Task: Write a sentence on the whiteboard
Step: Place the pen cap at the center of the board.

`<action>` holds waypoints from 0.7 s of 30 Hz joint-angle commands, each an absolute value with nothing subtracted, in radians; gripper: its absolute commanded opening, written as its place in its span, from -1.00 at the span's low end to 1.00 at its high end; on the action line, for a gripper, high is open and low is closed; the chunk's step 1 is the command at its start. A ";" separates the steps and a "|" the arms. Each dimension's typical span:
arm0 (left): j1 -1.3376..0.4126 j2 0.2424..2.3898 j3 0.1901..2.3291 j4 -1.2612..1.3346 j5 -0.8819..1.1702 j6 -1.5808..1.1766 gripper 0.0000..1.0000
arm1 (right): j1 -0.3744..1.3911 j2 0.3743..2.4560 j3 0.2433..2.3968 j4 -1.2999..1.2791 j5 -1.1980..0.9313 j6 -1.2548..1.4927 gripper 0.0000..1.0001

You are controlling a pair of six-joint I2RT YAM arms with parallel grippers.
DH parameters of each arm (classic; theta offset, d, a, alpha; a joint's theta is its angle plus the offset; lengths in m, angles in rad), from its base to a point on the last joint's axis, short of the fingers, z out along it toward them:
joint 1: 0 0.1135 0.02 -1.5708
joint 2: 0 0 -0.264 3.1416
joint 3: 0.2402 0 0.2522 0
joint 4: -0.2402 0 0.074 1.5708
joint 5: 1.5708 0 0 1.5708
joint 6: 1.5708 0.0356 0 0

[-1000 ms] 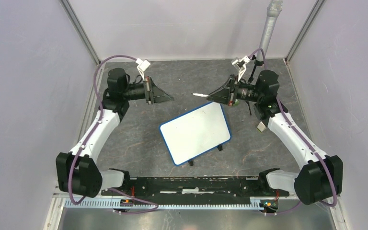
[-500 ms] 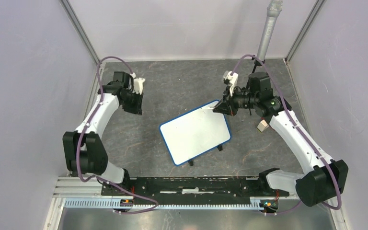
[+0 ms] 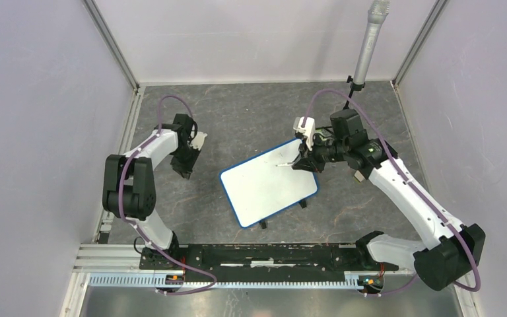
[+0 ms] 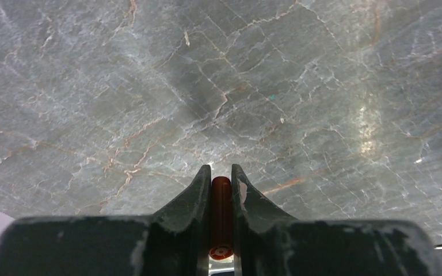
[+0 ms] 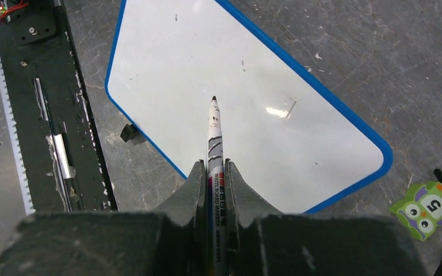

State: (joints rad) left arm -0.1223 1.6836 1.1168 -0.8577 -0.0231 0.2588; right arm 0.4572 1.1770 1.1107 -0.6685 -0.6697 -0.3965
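Right gripper [image 5: 213, 167] is clamped on a whiteboard marker [image 5: 213, 132], which sticks straight out past the fingers. Its dark tip is over the whiteboard [image 5: 167, 52], though I can't tell if it's actually touching. That arm comes up from the near right corner, leans forward and inward, and its wrist is turned left over the board's far right corner.

The whiteboard sits mid-table at an angle on its little black feet. Its white face shows just a few tiny specks and some glare.

Left gripper [image 4: 221, 172] is squeezed shut on a red cap [image 4: 221, 213]. That arm is folded up tight, with the gripper pointing down at the grey marbled table [image 4: 121, 86], well apart from the board on its right. There's an owl-shaped block [image 5: 425, 210] on the table near the board's corner.
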 commanded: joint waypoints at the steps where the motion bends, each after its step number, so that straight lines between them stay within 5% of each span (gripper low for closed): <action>1: -0.135 1.714 1.107 -0.792 -0.046 0.286 -0.74 | 0.494 1.157 1.105 -0.661 -0.653 -0.432 -1.00; 21: -0.138 1.666 1.139 -0.854 0.101 0.275 -0.10 | 0.586 1.163 1.131 -0.618 -0.654 -0.415 -1.00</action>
State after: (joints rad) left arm -0.1379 1.7309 1.0760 -0.8120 0.0105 0.2588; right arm 0.5694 1.1770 1.1061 -0.6659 -0.6525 -0.4221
